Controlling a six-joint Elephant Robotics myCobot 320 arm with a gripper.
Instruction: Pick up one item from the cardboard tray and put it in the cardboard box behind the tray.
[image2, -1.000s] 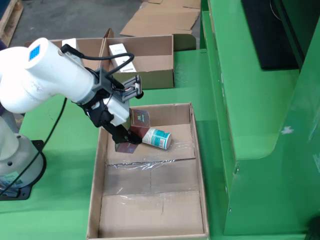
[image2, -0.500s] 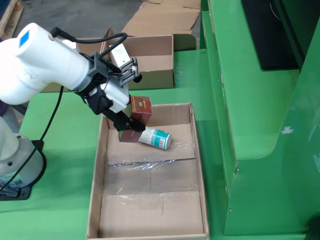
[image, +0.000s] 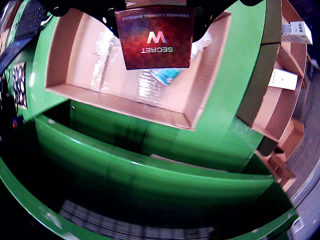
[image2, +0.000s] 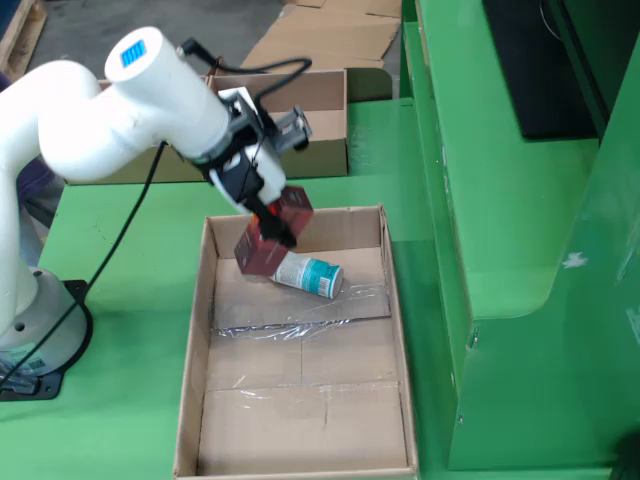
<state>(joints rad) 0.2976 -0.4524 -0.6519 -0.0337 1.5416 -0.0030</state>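
A dark red box (image2: 272, 232) printed "W SECRET" hangs above the far end of the cardboard tray (image2: 194, 378), with my gripper (image2: 276, 226) shut on it. In the wrist view the red box (image: 155, 37) fills the top centre, gripped from the top edge of the frame; my black fingers show on both sides of it. A white and teal tube (image2: 310, 275) lies on the tray floor just below the box, and shows as a teal patch (image: 167, 75) under the box in the wrist view. The cardboard box (image2: 315, 150) with a white carton (image2: 240, 108) stands behind the tray.
A second open carton (image2: 180, 95) sits left of the target box. Flat cardboard sheets (image2: 320, 40) lie further back. A tall green machine frame (image2: 520, 250) borders the tray on the right. The arm's base (image2: 35, 330) stands at left.
The arm has lifted the red box clear of the tray floor and swung it up and to the right, turning the wrist. The tube stays where it lay.
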